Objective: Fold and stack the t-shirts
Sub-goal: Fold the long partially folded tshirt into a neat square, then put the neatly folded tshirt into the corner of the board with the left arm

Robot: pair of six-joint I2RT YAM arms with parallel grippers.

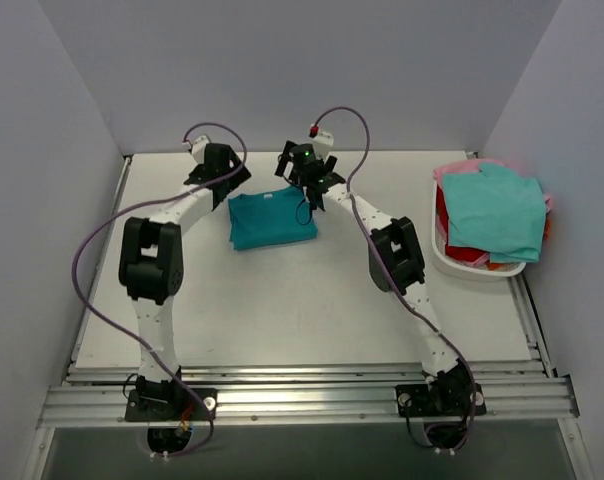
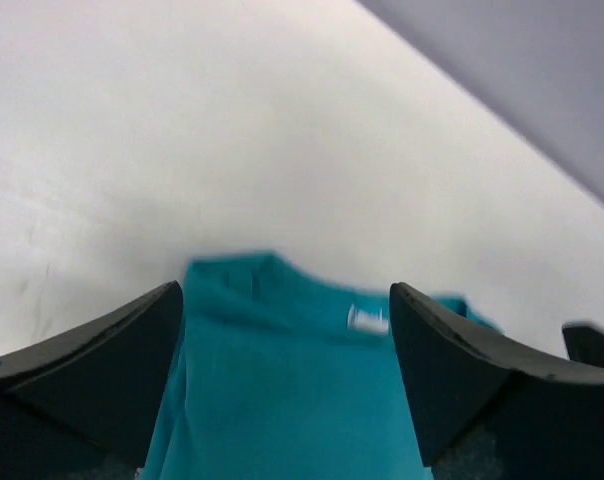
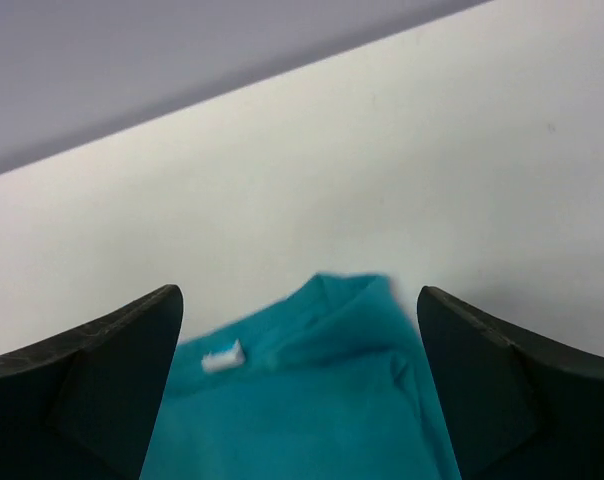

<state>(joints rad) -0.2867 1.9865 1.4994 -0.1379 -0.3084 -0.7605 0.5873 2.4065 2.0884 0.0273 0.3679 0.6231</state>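
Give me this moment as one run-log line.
teal shirt: folded | left pincer: open by collar | right pincer: open by collar | basket: aqua shirt atop

White, matte tabletop (image 1: 282, 310), closed at the far side by a grey wall (image 1: 302, 70). Flat on it, just below and spanning between the left gripper (image 1: 232, 185) and the right gripper (image 1: 312, 188): a deep teal-blue t-shirt (image 1: 272, 220), folded into a rough rectangle. Collar and small white label (image 3: 222, 358) on the edge nearest both pairs of wide-spread fingers, the rest of the cloth running back from them toward the table's near edge. Ahead of the fingertips, past the collar, white surface up to the wall. Well off to the right of the right gripper, at the table's right edge: a white basket (image 1: 452, 262), set directly on the surface, apart from the shirt.
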